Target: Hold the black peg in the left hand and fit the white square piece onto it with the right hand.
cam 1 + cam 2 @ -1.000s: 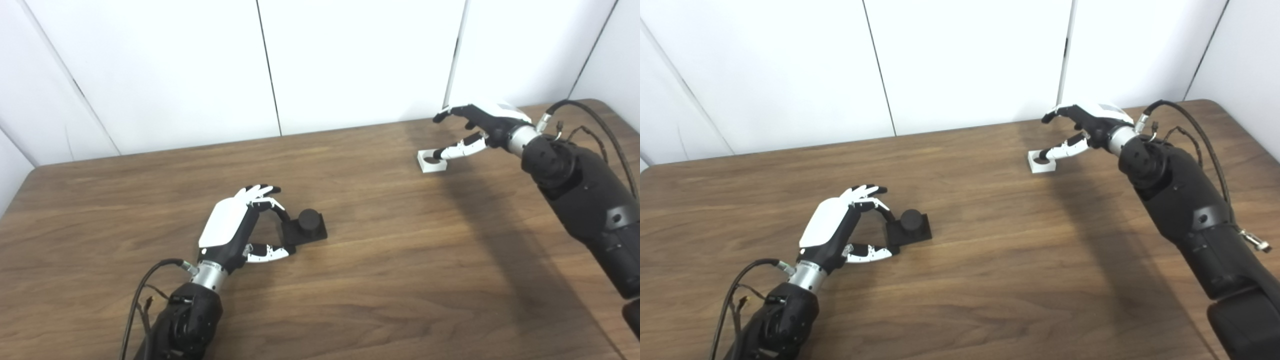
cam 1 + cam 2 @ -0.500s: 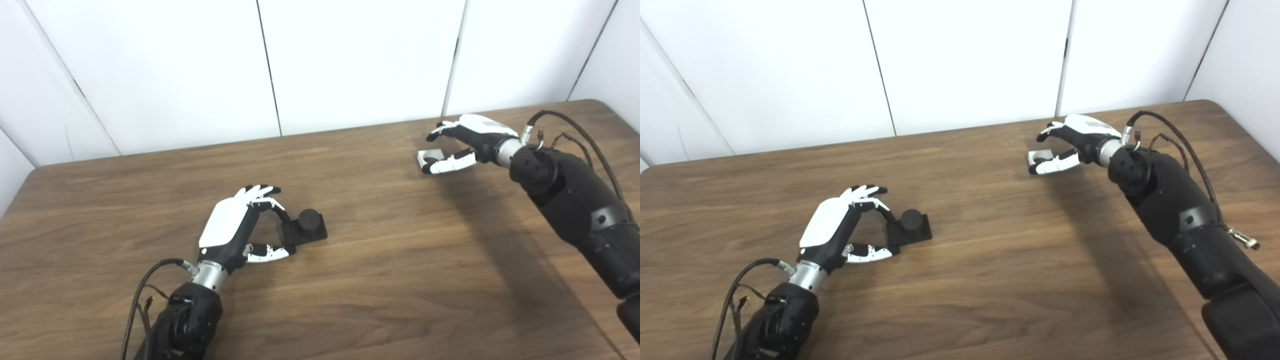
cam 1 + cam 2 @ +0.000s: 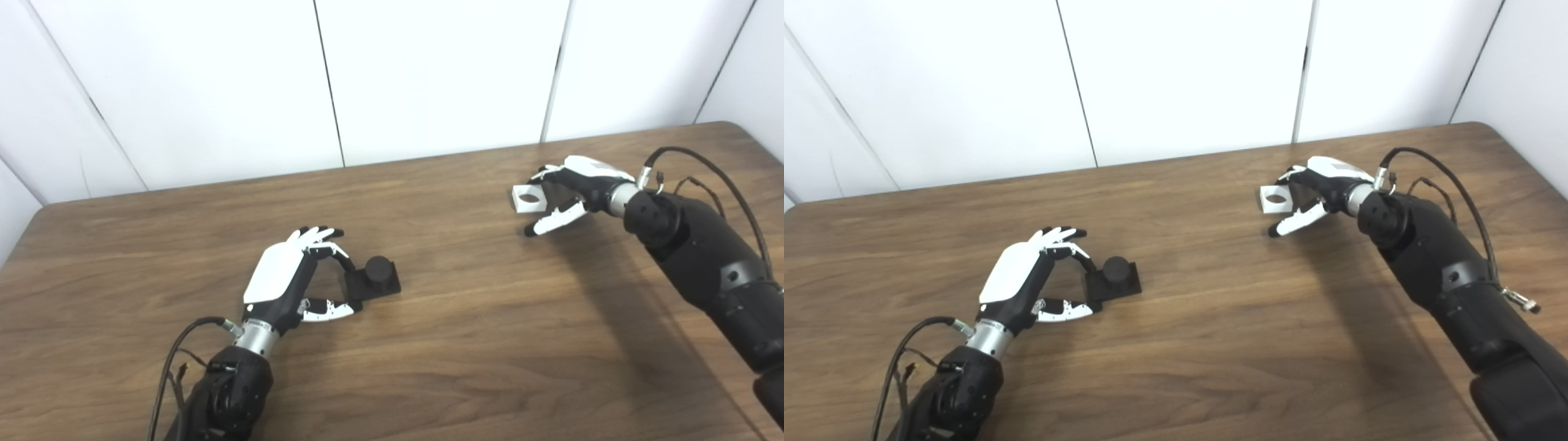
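White square piece [image 3: 528, 198] with its round hole, on the wooden table [image 3: 465, 343] at far right, not yet gripped by the right hand [image 3: 576, 184] — thumb apart below, hand open. Black peg [image 3: 378, 268] on its square base, near-left on the table, base edge clasped between fingers and thumb of the left hand [image 3: 283, 280], not raised. Could slip or twist out during the carry leftward if gripped with too little contact on one edge; could also jam if hole and peg meet tilted.
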You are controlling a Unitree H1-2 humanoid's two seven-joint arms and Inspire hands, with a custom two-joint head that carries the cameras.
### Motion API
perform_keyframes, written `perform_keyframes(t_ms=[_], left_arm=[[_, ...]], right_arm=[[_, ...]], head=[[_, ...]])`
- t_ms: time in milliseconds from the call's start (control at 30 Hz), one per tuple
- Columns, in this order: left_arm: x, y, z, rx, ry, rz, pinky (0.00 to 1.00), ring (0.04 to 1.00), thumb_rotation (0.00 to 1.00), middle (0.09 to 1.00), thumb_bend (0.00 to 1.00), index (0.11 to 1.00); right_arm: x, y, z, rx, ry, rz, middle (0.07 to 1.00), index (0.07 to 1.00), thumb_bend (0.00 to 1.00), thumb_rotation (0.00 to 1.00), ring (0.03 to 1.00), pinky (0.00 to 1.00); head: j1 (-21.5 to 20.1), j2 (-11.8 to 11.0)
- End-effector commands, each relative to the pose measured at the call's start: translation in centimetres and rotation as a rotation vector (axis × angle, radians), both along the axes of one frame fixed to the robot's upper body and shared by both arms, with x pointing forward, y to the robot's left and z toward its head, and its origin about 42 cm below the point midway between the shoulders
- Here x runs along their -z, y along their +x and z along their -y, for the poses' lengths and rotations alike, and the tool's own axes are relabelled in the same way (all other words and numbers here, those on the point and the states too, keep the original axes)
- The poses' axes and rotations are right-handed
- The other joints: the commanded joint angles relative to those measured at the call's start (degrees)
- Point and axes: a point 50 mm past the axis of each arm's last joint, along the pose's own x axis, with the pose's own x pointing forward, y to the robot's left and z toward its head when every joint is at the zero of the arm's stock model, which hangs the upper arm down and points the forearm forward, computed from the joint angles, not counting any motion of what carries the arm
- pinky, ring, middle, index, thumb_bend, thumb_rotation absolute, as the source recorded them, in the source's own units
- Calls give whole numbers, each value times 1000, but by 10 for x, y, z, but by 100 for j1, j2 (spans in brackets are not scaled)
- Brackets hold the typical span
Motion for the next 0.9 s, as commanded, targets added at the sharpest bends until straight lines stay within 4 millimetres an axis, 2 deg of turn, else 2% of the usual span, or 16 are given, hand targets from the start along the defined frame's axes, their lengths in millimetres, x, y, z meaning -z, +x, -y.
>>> perform_keyframes(t_ms=[0, 300, 500, 533, 600, 867], left_arm=[[-5, 3, -12, -27, 43, 10, 965, 921, 81, 870, 518, 489], [-5, 0, -13, -30, 47, 7, 971, 922, 80, 870, 517, 489], [-5, -2, -16, -33, 48, 8, 972, 921, 80, 869, 517, 489], [-5, -3, -16, -34, 49, 8, 971, 920, 79, 869, 517, 489], [-5, -3, -16, -33, 50, 9, 970, 918, 79, 868, 518, 489], [-6, -3, -16, -32, 47, 10, 975, 916, 79, 868, 518, 489]], right_arm=[[-26, 10, -2, -21, -5, 87, 971, 822, 850, 382, 1000, 1000], [-18, 9, 2, -9, -3, 124, 945, 780, 795, 280, 981, 1000], [-8, 7, 1, 20, 50, 221, 866, 654, 695, 120, 906, 981], [-7, 7, 2, 21, 58, 234, 848, 546, 573, 130, 893, 982], [-5, 7, 2, 20, 63, 248, 839, 503, 526, 134, 888, 983], [-3, 7, 4, 11, 67, 283, 816, 486, 512, 133, 883, 964]], head=[[-2, 10], [47, 37], [62, 73], [62, 74], [69, 80], [68, 89]])
